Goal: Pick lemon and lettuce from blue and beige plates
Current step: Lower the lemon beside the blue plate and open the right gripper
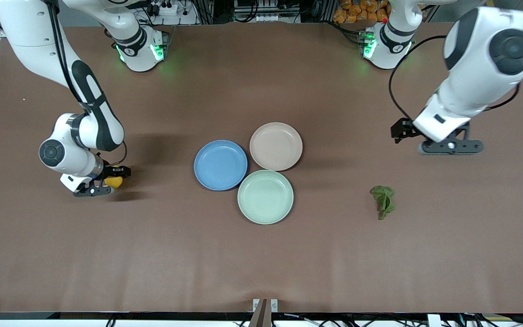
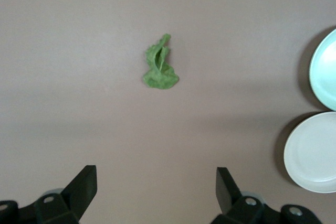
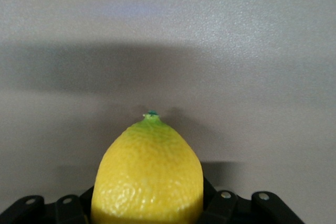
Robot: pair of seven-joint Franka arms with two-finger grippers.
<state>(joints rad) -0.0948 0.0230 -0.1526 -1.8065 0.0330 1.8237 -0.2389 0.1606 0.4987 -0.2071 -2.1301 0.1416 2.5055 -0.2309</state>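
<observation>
Yellow lemon (image 3: 147,174), green lettuce (image 2: 160,70), blue plate (image 1: 220,165).

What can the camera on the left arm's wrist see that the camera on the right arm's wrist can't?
Only the left wrist view shows the lettuce lying on the table, the edges of the mint-green plate and the beige plate, and the left gripper, open with nothing in it. Only the right wrist view shows the lemon, held in the right gripper. Both show the bare brown table.
</observation>
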